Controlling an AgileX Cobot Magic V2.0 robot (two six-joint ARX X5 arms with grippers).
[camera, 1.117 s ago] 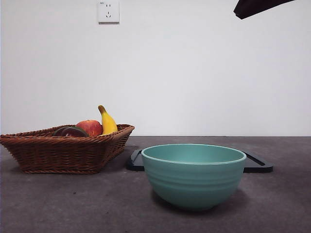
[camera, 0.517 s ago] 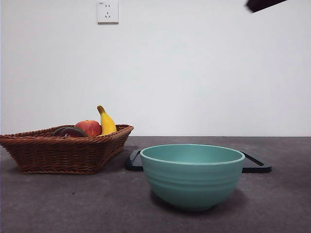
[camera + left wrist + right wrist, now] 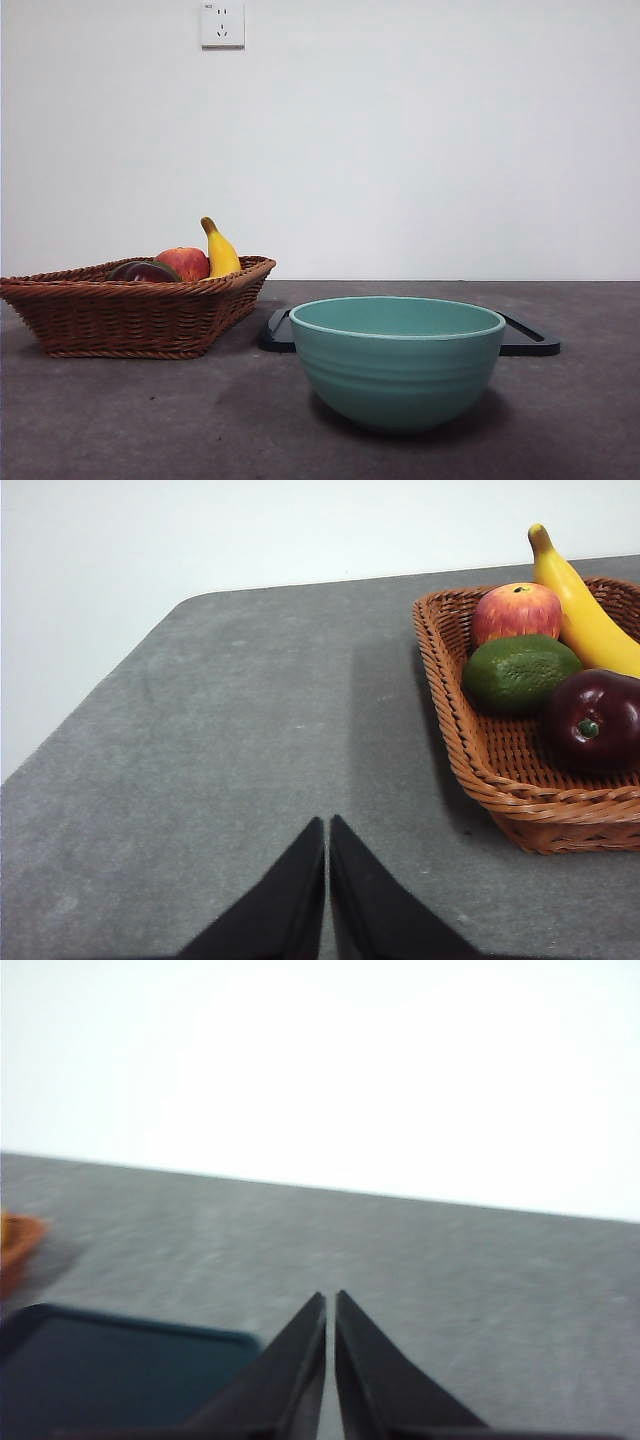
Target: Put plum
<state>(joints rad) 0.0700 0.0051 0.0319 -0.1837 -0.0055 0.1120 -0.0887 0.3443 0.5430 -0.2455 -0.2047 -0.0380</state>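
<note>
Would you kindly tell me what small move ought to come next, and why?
Probably open the left claw and reach toward the glossy dark purple plum: it lies untouched in the woven wicker basket, near this claw, whose jaws are shut on nothing.

A plain white wall (image 3: pixel 400 150) fills the backdrop, bare but for a white power socket (image 3: pixel 222 24) mounted high near the left. Below it a dark grey table (image 3: pixel 150 420) with a matte, faintly speckled surface runs level to meet the wall in a straight line. From the left wrist view, the table's far corner (image 3: pixel 190 602) is sharp against the white wall. Light is soft and even across the room, casting only faint, diffuse shadows on the table.
</note>
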